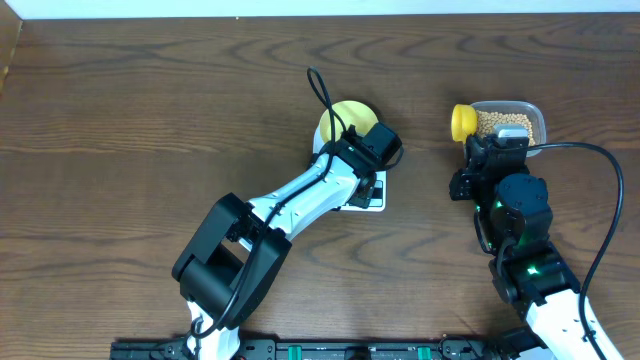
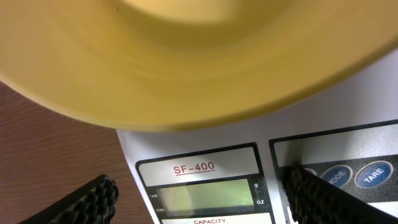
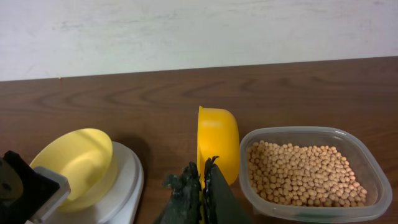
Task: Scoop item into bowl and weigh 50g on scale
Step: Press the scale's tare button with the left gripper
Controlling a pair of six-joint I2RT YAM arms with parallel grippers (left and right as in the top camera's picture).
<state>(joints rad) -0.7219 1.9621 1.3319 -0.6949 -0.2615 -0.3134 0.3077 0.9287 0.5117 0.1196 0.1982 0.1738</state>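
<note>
Small round pale yellow bowl point(image 1: 348, 114) rests on the white digital kitchen scale point(image 2: 205, 167). Left gripper point(image 2: 199, 200) hovers above the scale's display, fingers point(image 2: 87, 199) apart. Right of the scale, the right gripper point(image 3: 200, 186) clamps a bright yellow plastic scoop point(image 3: 217, 140) beside a clear rectangular plastic tub point(image 3: 375, 190) of small tan beans point(image 3: 298, 174).

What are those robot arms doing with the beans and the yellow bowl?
They're getting ready to weigh beans. The left gripper hangs open over the front of the white scale, which has the pale yellow bowl on it. The right gripper is shut, seemingly on the handle of the bright yellow scoop, right beside the clear tub full of beans. No beans show in the bowl.
</note>
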